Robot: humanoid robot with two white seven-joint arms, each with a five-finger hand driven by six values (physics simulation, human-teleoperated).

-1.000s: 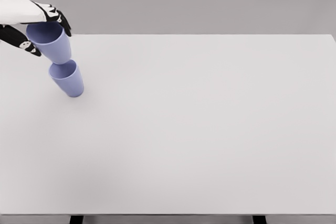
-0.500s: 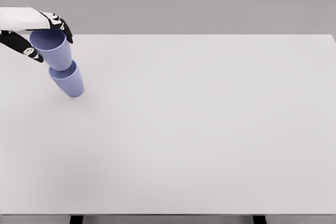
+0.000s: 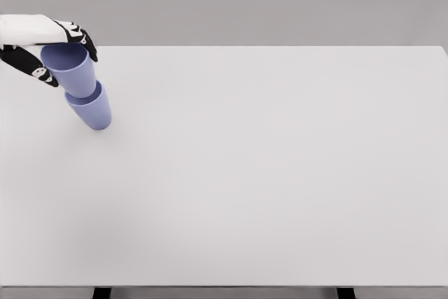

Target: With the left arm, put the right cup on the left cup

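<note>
Left hand (image 3: 49, 50) fingers grip upper lilac plastic cup (image 3: 70, 69) | lowered since, apparently nested into lower lilac cup (image 3: 91, 108) | you may release.

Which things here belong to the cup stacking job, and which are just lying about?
Part of the job:
- upper cup, gripped by the left robot hand
- lower cup, standing on the table with the upper cup's base in its mouth

Just there:
- white table; nothing else lies on it

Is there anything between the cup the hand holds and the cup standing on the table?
Nothing: in the head view, the held cup sits partly inside the lower cup.
</note>
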